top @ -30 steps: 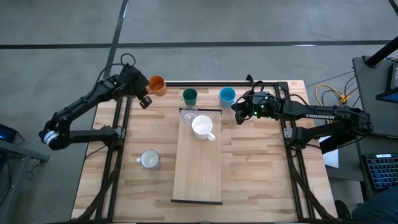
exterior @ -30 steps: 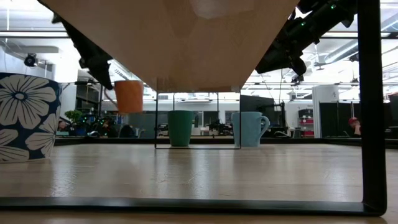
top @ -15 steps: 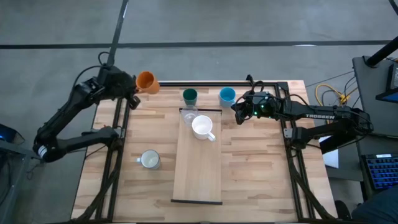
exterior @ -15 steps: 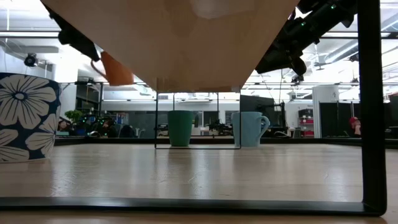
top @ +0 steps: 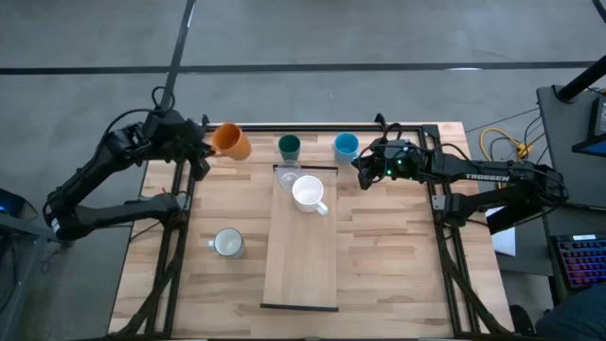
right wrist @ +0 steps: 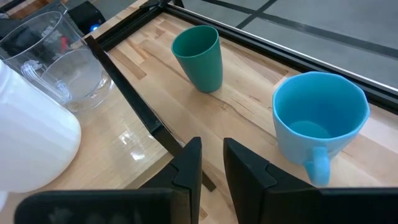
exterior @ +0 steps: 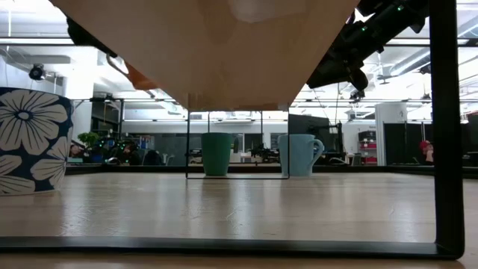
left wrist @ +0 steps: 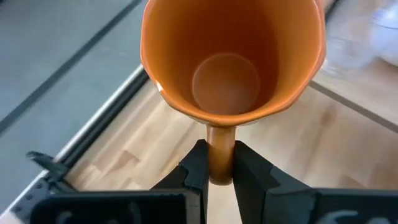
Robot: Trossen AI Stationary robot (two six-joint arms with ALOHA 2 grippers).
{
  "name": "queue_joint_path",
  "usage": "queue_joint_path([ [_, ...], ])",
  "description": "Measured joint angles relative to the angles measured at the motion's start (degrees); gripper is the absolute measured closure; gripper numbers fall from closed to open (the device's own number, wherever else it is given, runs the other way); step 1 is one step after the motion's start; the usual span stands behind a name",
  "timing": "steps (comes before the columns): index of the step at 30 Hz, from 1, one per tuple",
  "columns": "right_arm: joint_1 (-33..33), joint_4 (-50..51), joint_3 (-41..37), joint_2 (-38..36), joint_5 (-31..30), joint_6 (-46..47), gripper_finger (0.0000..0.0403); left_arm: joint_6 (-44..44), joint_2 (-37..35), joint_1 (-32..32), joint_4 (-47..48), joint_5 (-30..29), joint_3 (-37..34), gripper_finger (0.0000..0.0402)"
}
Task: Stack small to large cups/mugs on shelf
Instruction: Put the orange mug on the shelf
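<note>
My left gripper is shut on the orange mug, held in the air over the table's far left corner. The clear glass and the white mug stand on the far end of the pale shelf. The dark green cup and the light blue mug stand on the table behind it. A flowered dark blue mug stands left of the shelf. My right gripper hovers near the blue mug, open by a narrow gap with nothing in it. My left gripper pinches the orange mug's handle between its two fingers. It comes from the table's left side, slanting downward. The mug is clear of the table and tipped, with its mouth turned back toward the wrist.
A dark frame rail runs along the table's far edge, and dark frame legs stand at both sides. In the low view the shelf's underside hides most of the orange mug.
My left gripper has risen and drawn back toward the table's left edge, still shut on the orange mug's handle. The mug has gone higher above the table and has tipped from upright, so that its mouth now faces the wrist.
</note>
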State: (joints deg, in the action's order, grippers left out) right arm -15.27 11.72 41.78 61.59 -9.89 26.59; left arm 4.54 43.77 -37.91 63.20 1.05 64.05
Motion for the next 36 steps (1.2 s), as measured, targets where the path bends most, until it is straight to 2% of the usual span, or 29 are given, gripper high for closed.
queue_joint_path([
  [9, 0.00, 0.25, 0.00, 0.01, 0.02, 0.00, 0.0342, -6.03, -0.43, 10.07, 0.38, 1.54, 1.89, 0.0373],
  [22, -0.02, 1.99, 0.00, 0.01, 0.02, -0.14, 0.0342, -17.92, 0.72, 28.21, 0.08, 1.80, 3.45, 0.0373],
  [30, -0.04, 3.76, 0.00, 0.01, 0.02, -1.18, 0.0342, -22.19, 5.82, 38.41, -2.97, 1.25, 3.58, 0.0373],
  [36, -0.04, 4.59, 0.00, 0.01, -0.04, -2.83, 0.0342, -22.19, 12.02, 44.25, -7.27, -1.65, 4.40, 0.0373],
])
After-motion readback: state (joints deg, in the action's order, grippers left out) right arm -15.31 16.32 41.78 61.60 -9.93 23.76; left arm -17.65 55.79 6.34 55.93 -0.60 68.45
